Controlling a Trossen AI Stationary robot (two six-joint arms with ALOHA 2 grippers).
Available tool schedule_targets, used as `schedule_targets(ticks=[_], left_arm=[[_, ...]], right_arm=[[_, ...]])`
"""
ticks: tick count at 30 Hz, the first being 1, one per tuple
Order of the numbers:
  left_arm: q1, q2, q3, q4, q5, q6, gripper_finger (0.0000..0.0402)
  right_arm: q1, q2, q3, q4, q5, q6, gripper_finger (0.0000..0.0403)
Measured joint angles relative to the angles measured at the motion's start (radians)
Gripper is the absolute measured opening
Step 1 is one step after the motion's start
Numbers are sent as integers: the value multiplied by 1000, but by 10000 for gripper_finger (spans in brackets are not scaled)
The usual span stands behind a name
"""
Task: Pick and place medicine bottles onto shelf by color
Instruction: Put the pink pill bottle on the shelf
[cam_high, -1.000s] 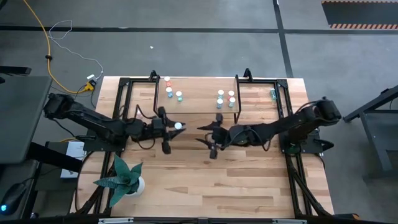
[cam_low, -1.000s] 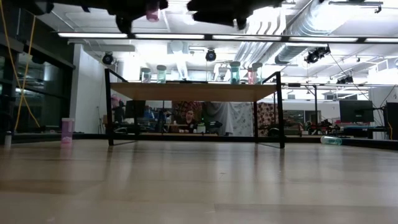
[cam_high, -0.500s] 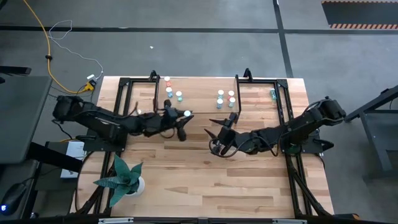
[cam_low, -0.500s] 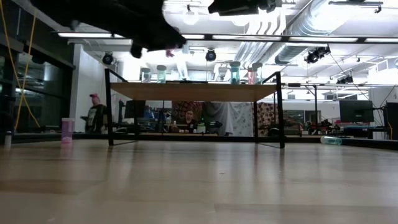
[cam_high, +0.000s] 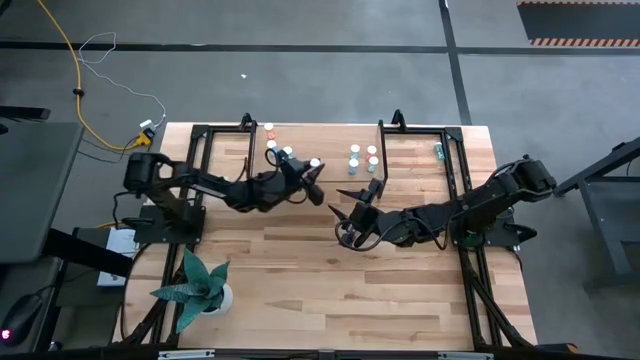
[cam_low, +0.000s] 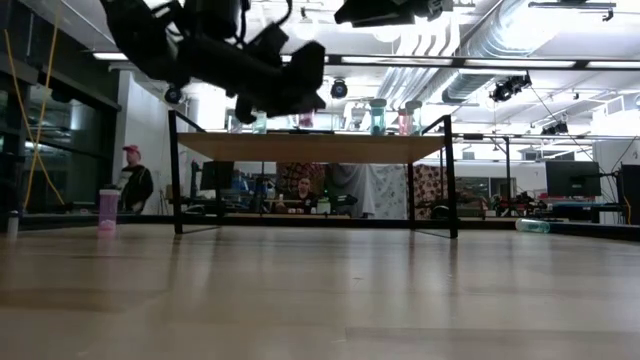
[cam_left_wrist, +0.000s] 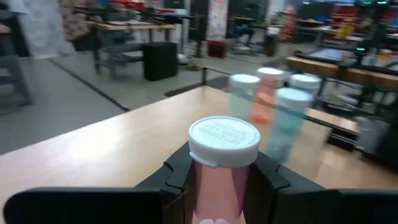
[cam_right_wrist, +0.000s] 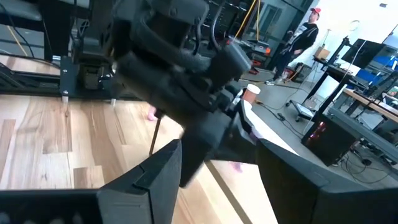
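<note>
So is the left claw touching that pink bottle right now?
Touching. The left wrist view shows the left claw with both fingers pressed against the pink bottle.

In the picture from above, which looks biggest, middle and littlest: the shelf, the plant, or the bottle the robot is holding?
1. The shelf, biggest.
2. The plant, middle.
3. The bottle in the left pincer, littlest by far; only its white cap shows.
</note>
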Motion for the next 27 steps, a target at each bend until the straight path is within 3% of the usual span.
schedule_targets(ticks=[6, 11, 17, 27], left_arm=[[-1, 68, 0, 87, -26, 16, 79], [-1, 89, 0, 98, -118, 45, 79], [-1, 90, 0, 101, -125, 94, 80], [-1, 90, 0, 102, -121, 110, 136]], right_arm=[[-1, 0, 0, 3, -3, -1, 199], [-1, 0, 0, 13, -7, -2, 199], [-1, 0, 0, 19, -7, -2, 199], [-1, 0, 0, 35, -8, -2, 199]])
